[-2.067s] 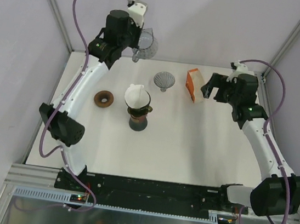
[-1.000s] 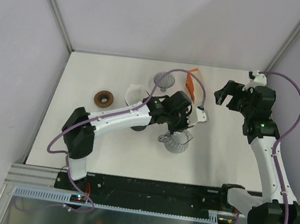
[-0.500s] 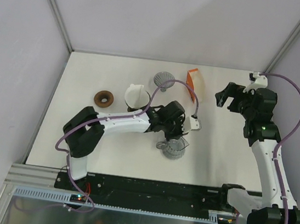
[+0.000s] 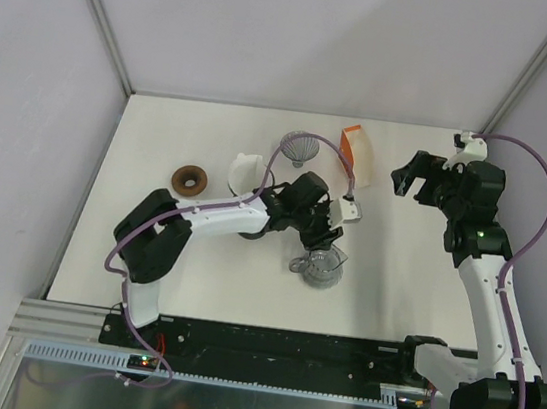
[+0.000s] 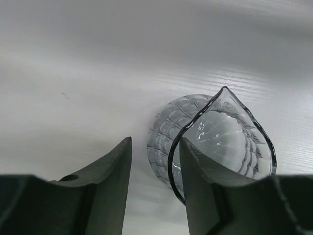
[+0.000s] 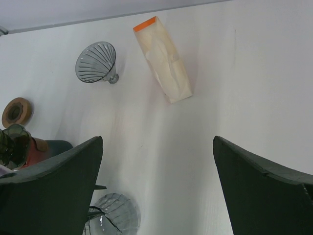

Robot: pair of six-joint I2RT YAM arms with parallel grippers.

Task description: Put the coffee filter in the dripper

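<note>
A white paper coffee filter [image 4: 246, 170] sits on a dark stand that my left arm mostly hides. A ribbed glass cone dripper [image 4: 299, 147] stands behind it and also shows in the right wrist view [image 6: 95, 62]. My left gripper [image 4: 327, 238] is open just behind a clear glass carafe [image 4: 323, 269] that stands on the table. In the left wrist view the carafe [image 5: 220, 142] has its rim beside the right finger, and the gripper [image 5: 154, 144] holds nothing. My right gripper [image 4: 410, 173] is open and empty, raised at the right [image 6: 157, 139].
An orange-topped filter packet [image 4: 352, 155] lies at the back, right of the dripper. A brown ring [image 4: 191, 181] lies at the left. My left arm [image 4: 221, 218] stretches across the middle of the white table [image 4: 422, 305]. Grey walls close the back and sides.
My left arm swung the carafe from the back left to the table's middle, set it down and let go. My right arm drew back to the right.
</note>
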